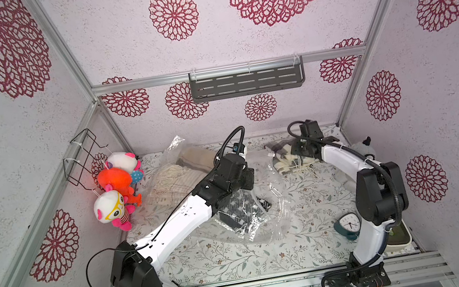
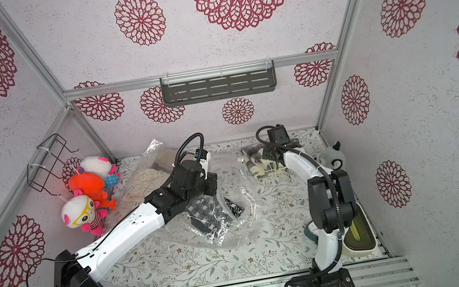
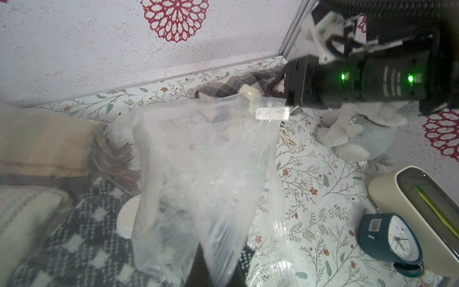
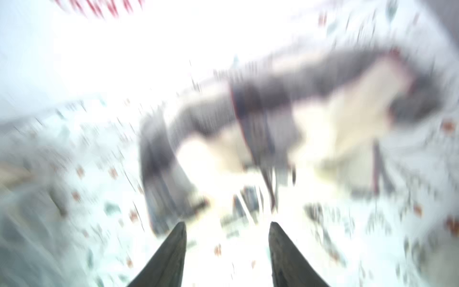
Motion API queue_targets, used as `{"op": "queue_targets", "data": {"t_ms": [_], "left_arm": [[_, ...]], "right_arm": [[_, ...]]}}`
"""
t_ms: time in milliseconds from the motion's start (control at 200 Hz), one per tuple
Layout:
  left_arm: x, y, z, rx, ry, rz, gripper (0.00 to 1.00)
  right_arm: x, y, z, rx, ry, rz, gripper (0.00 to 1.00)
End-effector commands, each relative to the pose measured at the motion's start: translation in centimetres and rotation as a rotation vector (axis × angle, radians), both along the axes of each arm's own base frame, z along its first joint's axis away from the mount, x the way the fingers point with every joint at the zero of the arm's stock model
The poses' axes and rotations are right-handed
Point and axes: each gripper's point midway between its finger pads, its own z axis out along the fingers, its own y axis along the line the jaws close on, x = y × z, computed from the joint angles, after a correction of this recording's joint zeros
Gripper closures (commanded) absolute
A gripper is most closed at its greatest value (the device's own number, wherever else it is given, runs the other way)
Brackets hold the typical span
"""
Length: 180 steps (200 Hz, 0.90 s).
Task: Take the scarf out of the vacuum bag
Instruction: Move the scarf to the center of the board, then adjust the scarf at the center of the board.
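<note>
The vacuum bag (image 1: 268, 219) (image 2: 237, 227), clear and crinkly, lies mid-table with a dark houndstooth scarf (image 1: 237, 211) (image 2: 202, 215) inside it. In the left wrist view its round white valve cap (image 3: 126, 218) shows beside a raised fold of the bag (image 3: 203, 174). My left gripper (image 3: 216, 268) is shut on that fold of plastic and holds it up. A grey and cream plaid scarf (image 1: 283, 157) (image 2: 258, 158) lies outside the bag at the back right. My right gripper (image 4: 227, 225) stands open just over it, nothing between its fingers; that view is blurred.
A second clear bag with beige scarves (image 1: 170, 172) sits at the back left. Plush toys (image 1: 118, 196) hang on the left wall. A grey plush (image 1: 363, 148), a teal clock (image 1: 348, 223) and a cream container (image 1: 399, 240) stand along the right side.
</note>
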Motion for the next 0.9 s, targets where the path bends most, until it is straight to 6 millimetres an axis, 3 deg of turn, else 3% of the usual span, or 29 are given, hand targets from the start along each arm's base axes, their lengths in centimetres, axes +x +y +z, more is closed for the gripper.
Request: {"op": "queue_targets", "data": {"t_ms": [0, 135, 240, 310, 370, 545, 735, 896], "left_arm": [[-0.8, -0.3, 1.1, -0.025, -0.031, -0.012, 1.0], [-0.5, 0.0, 0.4, -0.004, -0.028, 0.009, 1.0], [-0.3, -0.1, 0.1, -0.001, -0.025, 0.013, 1.0], [-0.4, -0.2, -0.2, -0.001, -0.021, 0.009, 1.0], [-0.4, -0.1, -0.4, 0.0, -0.018, 0.011, 1.0], [-0.8, -0.4, -0.8, -0.015, -0.007, -0.007, 1.0], [-1.0, -0.5, -0.7, -0.018, -0.002, -0.018, 1.0], [-1.2, -0.3, -0.8, -0.019, -0.004, -0.018, 1.0]], "right_arm": [[5.0, -1.9, -0.5, -0.046, -0.052, -0.02, 0.45], [9.2, -1.1, -4.3, -0.028, 0.008, 0.033, 0.46], [9.9, -1.0, -7.9, -0.01, 0.084, 0.045, 0.48], [8.6, -0.6, -9.7, 0.01, 0.147, 0.06, 0.49], [6.2, -0.5, -10.6, 0.037, 0.184, 0.054, 0.5], [0.1, -0.9, -9.0, -0.008, 0.115, -0.016, 0.49], [-2.1, -1.3, -8.2, -0.021, 0.095, -0.027, 0.48], [-1.6, -0.3, -13.6, 0.037, 0.2, 0.028, 0.5]]}}
